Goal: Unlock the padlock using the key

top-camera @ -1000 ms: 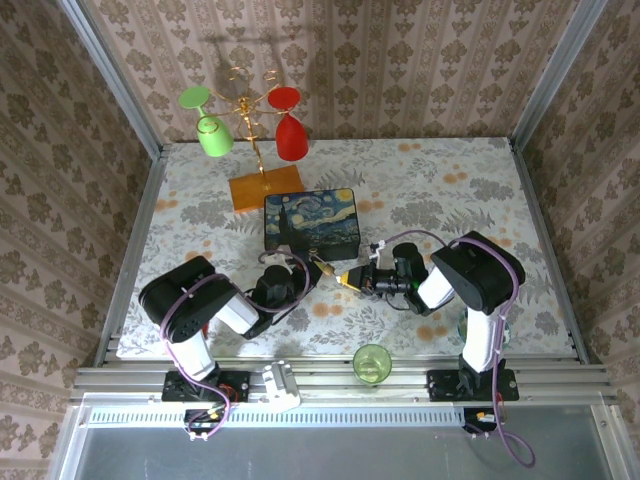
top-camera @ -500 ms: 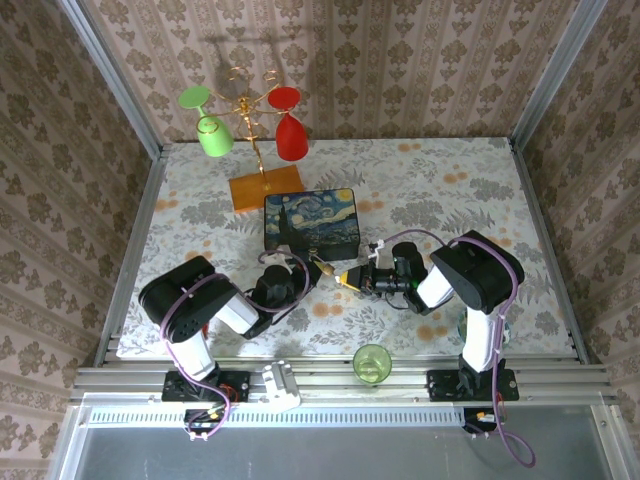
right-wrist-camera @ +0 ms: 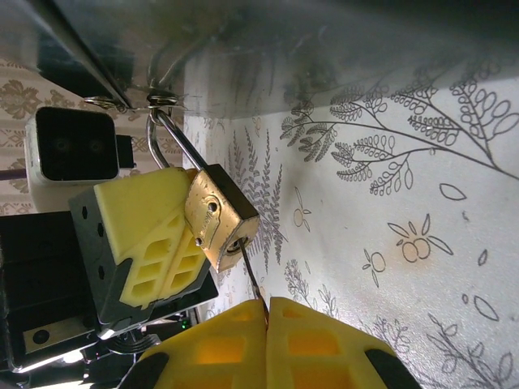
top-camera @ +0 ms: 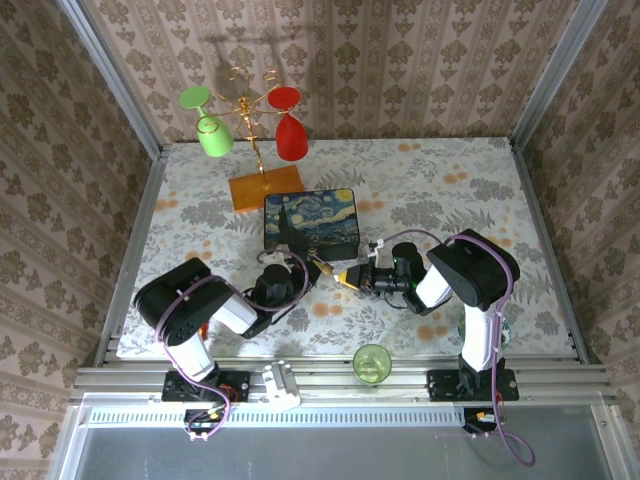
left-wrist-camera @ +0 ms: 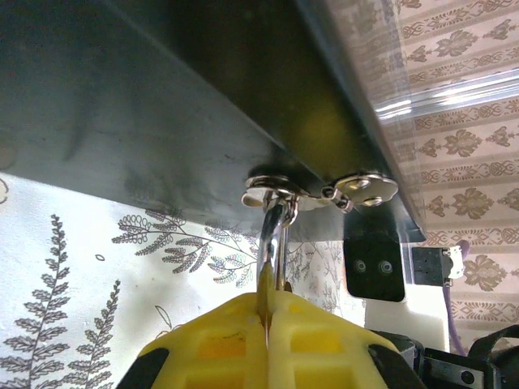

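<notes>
Brass padlock [right-wrist-camera: 220,217] hanging from the box clasp [left-wrist-camera: 361,188], pinched in the closed left gripper [left-wrist-camera: 266,324]; key [right-wrist-camera: 251,280] clamped in the closed right gripper [right-wrist-camera: 267,324], tip at keyhole. Looks light, rigid, slick: best held across flat faces.

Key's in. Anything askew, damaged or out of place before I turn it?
Nothing damaged or spilled. The padlock hangs tilted from the box's clasp, held in the left gripper's fingers; the key sits in its keyhole, pinched by the right gripper's fingers. A green cup stands at the near edge of the table.

No legible text or markings
</notes>
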Action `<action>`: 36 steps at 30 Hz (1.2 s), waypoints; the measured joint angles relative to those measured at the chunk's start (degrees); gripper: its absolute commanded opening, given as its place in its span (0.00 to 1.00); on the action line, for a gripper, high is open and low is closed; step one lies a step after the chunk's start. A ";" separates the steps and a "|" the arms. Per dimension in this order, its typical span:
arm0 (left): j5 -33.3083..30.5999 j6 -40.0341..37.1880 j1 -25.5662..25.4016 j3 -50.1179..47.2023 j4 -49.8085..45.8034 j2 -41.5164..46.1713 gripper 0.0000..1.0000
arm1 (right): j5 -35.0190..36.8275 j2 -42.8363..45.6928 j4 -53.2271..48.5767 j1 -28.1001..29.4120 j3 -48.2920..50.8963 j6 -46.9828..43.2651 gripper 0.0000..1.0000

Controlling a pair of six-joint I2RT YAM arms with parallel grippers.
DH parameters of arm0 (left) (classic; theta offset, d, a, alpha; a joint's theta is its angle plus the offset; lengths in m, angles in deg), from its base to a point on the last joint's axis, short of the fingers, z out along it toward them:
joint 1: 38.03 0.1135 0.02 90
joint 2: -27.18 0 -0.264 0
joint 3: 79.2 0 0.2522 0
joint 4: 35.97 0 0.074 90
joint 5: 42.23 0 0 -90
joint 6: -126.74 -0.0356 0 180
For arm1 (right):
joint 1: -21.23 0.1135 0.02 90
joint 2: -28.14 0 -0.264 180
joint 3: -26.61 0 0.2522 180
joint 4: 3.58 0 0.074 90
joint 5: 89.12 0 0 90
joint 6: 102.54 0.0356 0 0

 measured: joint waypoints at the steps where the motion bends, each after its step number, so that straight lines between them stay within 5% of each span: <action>1: -0.02 0.02 0.00 0.00 -0.02 0.00 0.00 | 0.00 -0.02 0.00 0.02 -0.02 0.00 0.00; 36: -2.73 3.02 -0.28 -0.02 5.44 -3.56 0.00 | -0.50 -4.87 2.49 -0.37 -4.70 2.49 0.00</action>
